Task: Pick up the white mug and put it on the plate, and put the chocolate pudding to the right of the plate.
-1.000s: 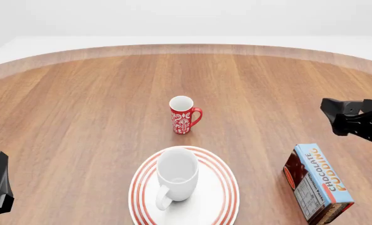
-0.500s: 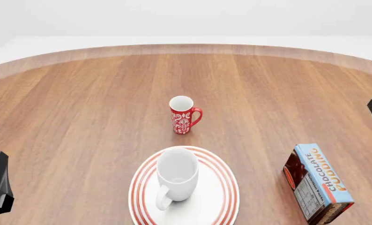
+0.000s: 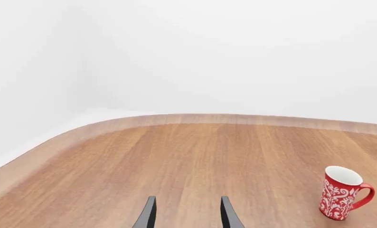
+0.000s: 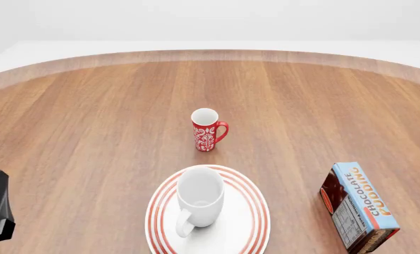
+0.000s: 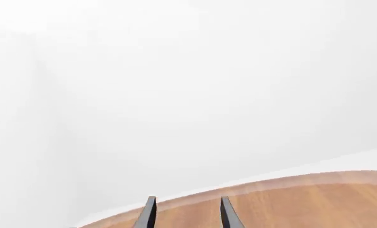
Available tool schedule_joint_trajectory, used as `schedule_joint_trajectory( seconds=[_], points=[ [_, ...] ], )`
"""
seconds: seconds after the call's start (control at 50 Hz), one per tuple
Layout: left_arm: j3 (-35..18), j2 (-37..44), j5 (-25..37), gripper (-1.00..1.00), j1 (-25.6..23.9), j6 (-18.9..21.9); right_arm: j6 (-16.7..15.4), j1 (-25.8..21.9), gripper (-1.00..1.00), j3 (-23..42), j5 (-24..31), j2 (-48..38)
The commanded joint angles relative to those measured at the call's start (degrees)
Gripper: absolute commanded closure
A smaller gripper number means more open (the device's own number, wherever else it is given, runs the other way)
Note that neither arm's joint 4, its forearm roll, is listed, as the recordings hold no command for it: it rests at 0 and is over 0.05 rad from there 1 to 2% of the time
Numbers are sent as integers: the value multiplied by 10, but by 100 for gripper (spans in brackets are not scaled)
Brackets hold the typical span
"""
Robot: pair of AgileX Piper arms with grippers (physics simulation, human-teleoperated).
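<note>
Judging from how things lie, both placements look finished, so what is left is mostly risk. The mug (image 4: 199, 202) stands upright on the plate (image 4: 256, 222), and the pudding (image 4: 358, 212) lies on the table (image 4: 90, 132) to the plate's right, well apart from its rim. The carton lies long and low; any sweep of the right arm back across that side could shove it toward the plate. A careless pass of the left arm over the plate could catch the mug's handle and drag it off.

The left claw (image 3: 186, 214) sits low and near the table edge, off to the plate's left, pointing forward over bare wood; its fingers stand parallel with a clear gap and hold nothing. The red mug (image 3: 342, 192) lies ahead of it and off to one side, well apart. The right claw (image 5: 186, 211) is out of the front view altogether; its own camera shows it raised and aimed at the far rim and the white wall, fingers likewise apart and empty, with no task thing ahead of it.
</note>
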State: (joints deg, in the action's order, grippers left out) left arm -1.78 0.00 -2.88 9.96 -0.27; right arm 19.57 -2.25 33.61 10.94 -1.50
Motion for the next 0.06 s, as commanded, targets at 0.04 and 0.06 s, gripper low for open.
schedule_joint_trajectory(
  seconds=[0.04, 0.06],
  points=[
    [-2, 0, -4, -100, 1, 6, 79, 19, -100, -24, -65, 15],
    [-2, 0, -5, -100, 1, 6, 82, 18, -100, -28, -69, 15]
  ],
)
